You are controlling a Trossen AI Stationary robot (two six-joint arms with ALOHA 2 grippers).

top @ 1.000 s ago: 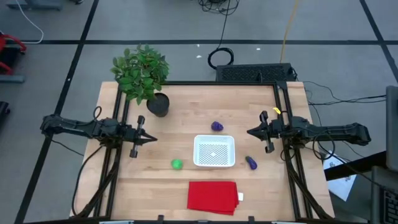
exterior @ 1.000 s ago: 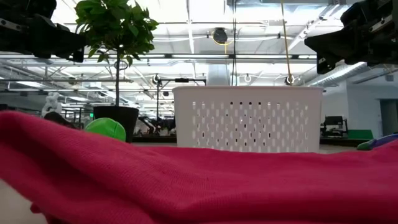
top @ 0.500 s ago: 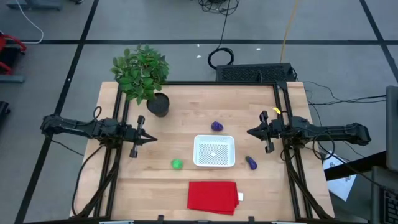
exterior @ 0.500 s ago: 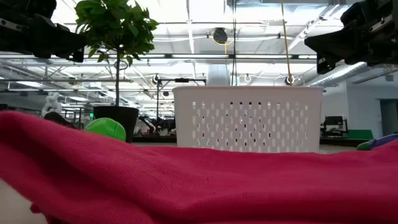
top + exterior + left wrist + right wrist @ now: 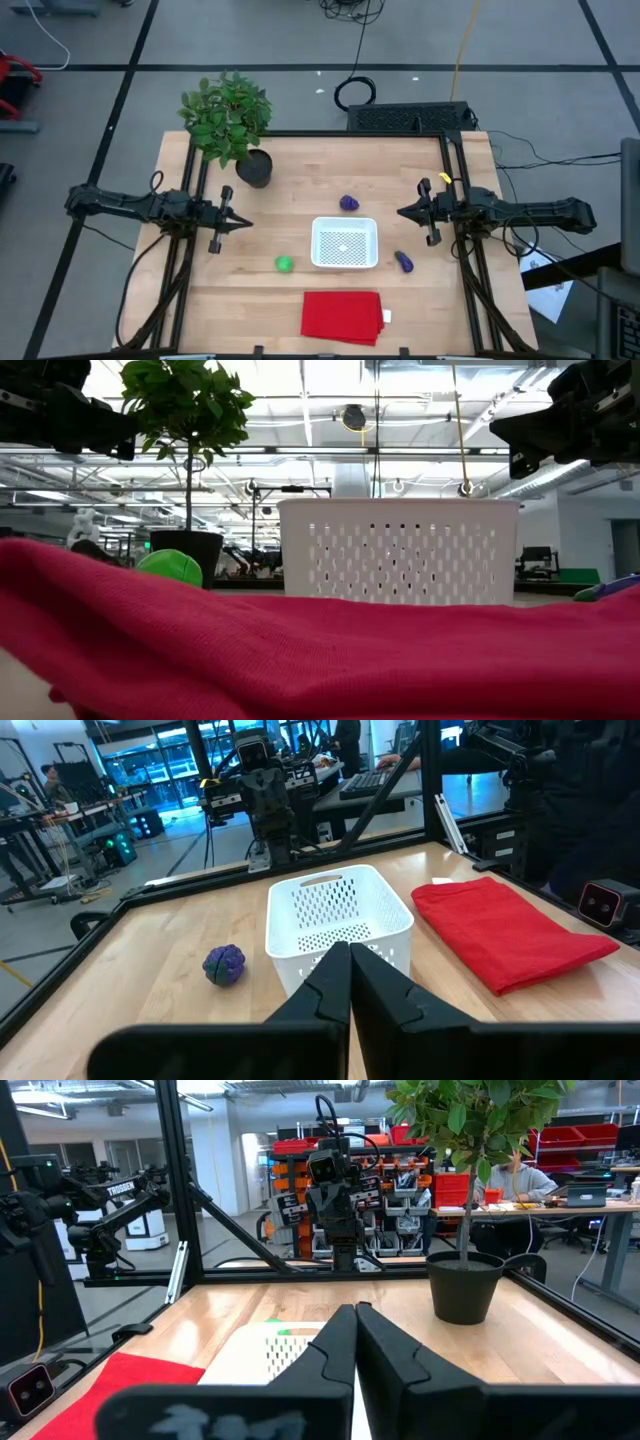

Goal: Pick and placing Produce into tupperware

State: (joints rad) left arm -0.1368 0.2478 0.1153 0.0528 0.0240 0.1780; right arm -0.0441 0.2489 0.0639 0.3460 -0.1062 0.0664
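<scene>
While the high view shows the white tupperware [image 5: 345, 243] mid-desk with green [image 5: 285, 264], round purple [image 5: 348, 203] and dark elongated produce [image 5: 404, 262] around it, the wrist views reveal the left claw [image 5: 349, 982] and right claw [image 5: 354, 1342] clenched, empty.

The wooden tabletop [image 5: 300, 170] carries a white tupperware [image 5: 345, 243] at its middle. A round green item [image 5: 285, 264] lies to its left, a rounded purple one [image 5: 348, 203] just beyond it, an elongated dark purple one [image 5: 404, 262] to its right. A red cloth [image 5: 342, 316] lies nearer; a potted plant [image 5: 230, 125] stands far left.
</scene>
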